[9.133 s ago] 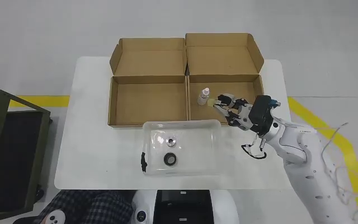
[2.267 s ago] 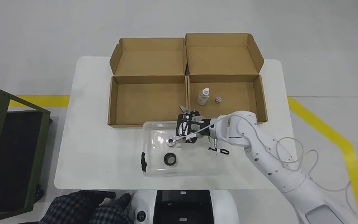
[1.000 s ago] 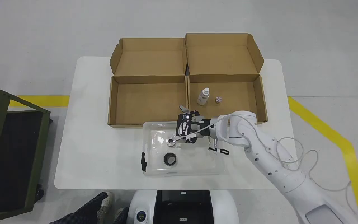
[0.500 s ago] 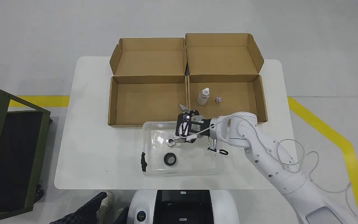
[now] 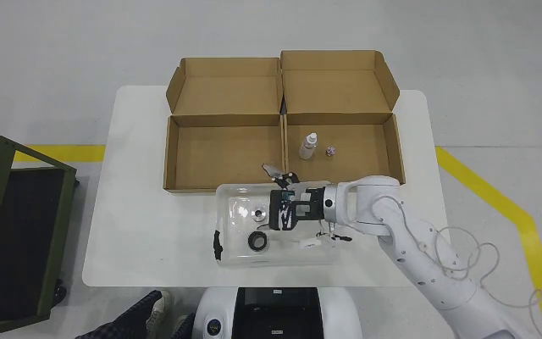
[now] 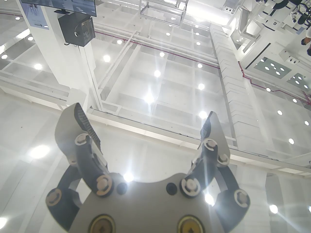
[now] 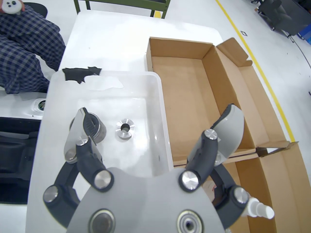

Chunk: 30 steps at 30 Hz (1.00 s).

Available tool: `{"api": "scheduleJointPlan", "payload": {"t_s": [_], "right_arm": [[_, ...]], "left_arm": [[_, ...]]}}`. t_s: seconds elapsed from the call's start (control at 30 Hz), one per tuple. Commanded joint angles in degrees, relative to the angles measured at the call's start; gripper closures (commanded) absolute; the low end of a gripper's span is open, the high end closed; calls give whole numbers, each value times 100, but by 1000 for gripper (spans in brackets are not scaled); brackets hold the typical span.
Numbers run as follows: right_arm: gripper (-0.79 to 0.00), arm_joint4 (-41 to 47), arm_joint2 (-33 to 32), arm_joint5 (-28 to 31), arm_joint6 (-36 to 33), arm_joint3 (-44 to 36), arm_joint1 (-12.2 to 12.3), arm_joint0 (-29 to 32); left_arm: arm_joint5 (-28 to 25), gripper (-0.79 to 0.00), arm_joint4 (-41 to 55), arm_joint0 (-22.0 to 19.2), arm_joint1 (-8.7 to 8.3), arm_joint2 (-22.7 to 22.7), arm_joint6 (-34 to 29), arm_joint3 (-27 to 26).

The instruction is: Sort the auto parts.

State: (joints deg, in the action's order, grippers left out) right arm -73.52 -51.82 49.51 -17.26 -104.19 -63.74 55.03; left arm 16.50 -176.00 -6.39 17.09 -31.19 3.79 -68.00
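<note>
A clear plastic bin stands at the table's front. It holds a silver bushing and a dark ring. My right gripper hangs open above the bin's back half. One finger is over the dark ring, the other over the front wall of the left cardboard box. The silver bushing lies between the fingers, below them. The right cardboard box holds a white bottle and a small part. My left gripper points at the ceiling, open and holding nothing.
Both boxes have their lids folded back toward the table's far edge. Black tape marks the bin's rim. A green cart stands off the table's left side. White tabletop lies bare on both sides of the bin.
The right wrist has turned and shifted toward the bin's front, so its fingers now span from the bin across its back wall.
</note>
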Motion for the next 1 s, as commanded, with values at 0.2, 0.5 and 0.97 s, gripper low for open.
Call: {"api": "scheduleJointPlan", "payload": {"t_s": [0.2, 0.5, 0.97], "right_arm": [[-785, -159, 99, 218, -332, -243, 34, 160], [-785, -272, 278, 332, -516, -72, 28, 198], [-785, -410, 359, 501, -751, 209, 51, 220]], "left_arm": [[0, -785, 0, 0, 0, 0, 0, 0], [0, -785, 0, 0, 0, 0, 0, 0], [0, -785, 0, 0, 0, 0, 0, 0]]}}
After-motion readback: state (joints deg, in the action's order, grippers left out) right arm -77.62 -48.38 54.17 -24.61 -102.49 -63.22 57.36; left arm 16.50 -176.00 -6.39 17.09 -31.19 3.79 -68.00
